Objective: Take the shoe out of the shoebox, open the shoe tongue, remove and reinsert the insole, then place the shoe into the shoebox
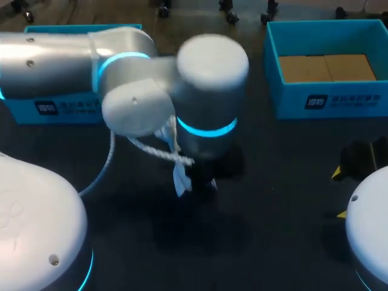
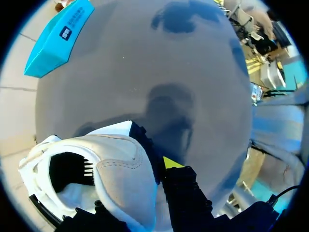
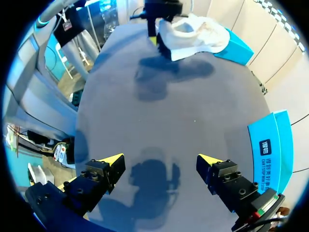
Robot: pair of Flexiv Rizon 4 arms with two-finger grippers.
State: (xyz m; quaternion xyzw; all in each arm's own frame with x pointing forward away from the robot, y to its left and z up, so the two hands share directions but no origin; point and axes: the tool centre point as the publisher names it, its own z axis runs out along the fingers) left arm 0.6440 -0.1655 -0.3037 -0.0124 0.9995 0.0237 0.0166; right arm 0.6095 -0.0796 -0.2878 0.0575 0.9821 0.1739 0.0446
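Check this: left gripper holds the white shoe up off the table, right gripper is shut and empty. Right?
One error. The right gripper is open, not shut: the right wrist view shows its yellow tips wide apart over the bare table. It is empty, as you said. The left gripper does hold the white shoe up off the table.

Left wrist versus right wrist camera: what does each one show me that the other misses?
Only the left wrist view: the white shoe close up, with its dark opening facing the camera. Only the right wrist view: the right pincer, open and empty over the table, and the shoe's shadow on the table, so the shoe looks lifted. Both: the shoe gripped in the left pincer, and a blue shoebox at the table's edge.
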